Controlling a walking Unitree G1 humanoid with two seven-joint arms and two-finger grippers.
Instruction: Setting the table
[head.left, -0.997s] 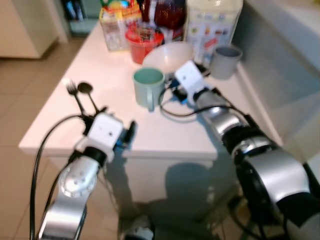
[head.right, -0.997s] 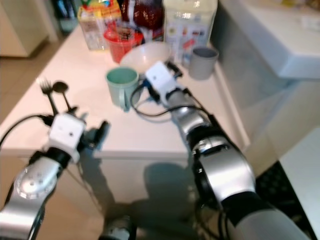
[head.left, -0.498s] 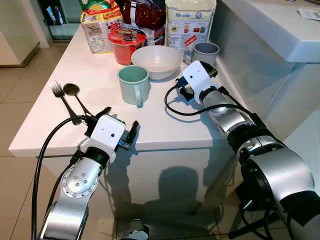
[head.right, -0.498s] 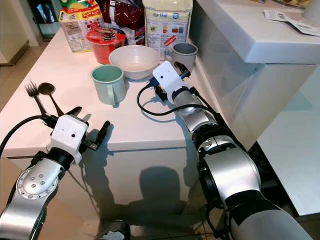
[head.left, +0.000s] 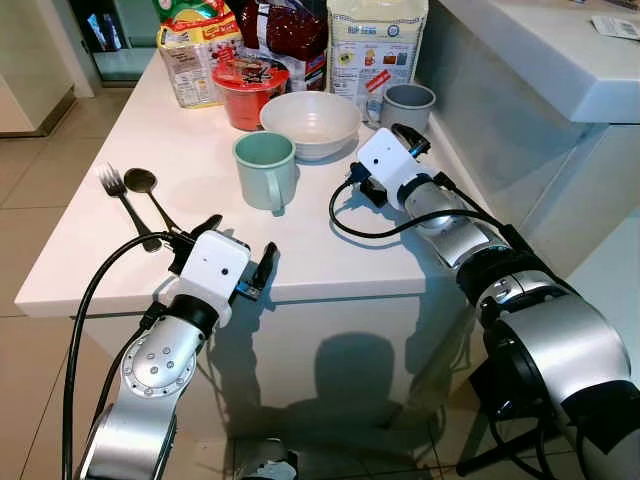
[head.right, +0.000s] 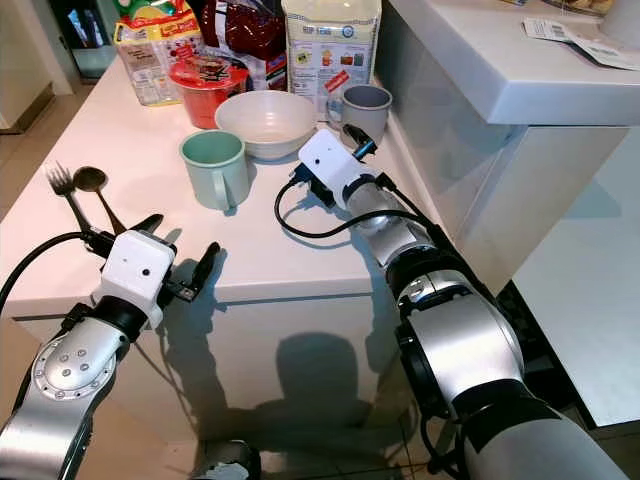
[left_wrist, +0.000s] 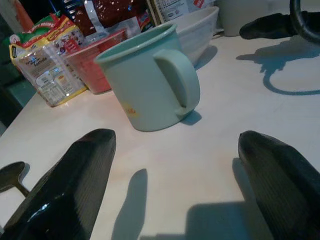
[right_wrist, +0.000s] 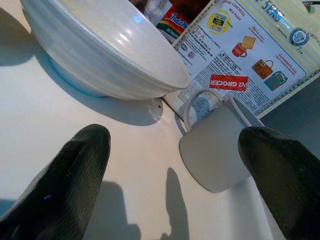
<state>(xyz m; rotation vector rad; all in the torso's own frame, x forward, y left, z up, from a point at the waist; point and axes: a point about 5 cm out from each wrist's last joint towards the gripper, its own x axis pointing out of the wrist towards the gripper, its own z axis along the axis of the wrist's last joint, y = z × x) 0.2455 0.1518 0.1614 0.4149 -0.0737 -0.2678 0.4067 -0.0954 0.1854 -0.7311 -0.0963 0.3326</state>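
On the white table (head.left: 100, 262) stand a white bowl (head.left: 311, 122), a mint green mug (head.left: 266, 170) in front of it and a grey mug (head.left: 409, 105) to its right. A fork (head.left: 121, 194) and a spoon (head.left: 150, 196) lie side by side near the table's left edge. My left gripper (head.left: 236, 246) hovers open at the front edge, pointing at the green mug (left_wrist: 150, 82), nothing between its fingers. My right gripper (head.left: 380, 157) rests open low over the table, aimed between the bowl (right_wrist: 100, 55) and the grey mug (right_wrist: 215, 145).
Food packs crowd the table's far end: a noodle packet (head.left: 195, 55), a red cup of noodles (head.left: 245, 85), a dark red bag (head.left: 290, 25) and a cracker bag (head.left: 375, 45). A white counter (head.left: 540, 50) rises at the right. Tiled floor lies to the left.
The view was blurred a second ago and has steadied, shifting slightly. My right gripper has moved right toward the grey mug. The left gripper has also moved right over the table.
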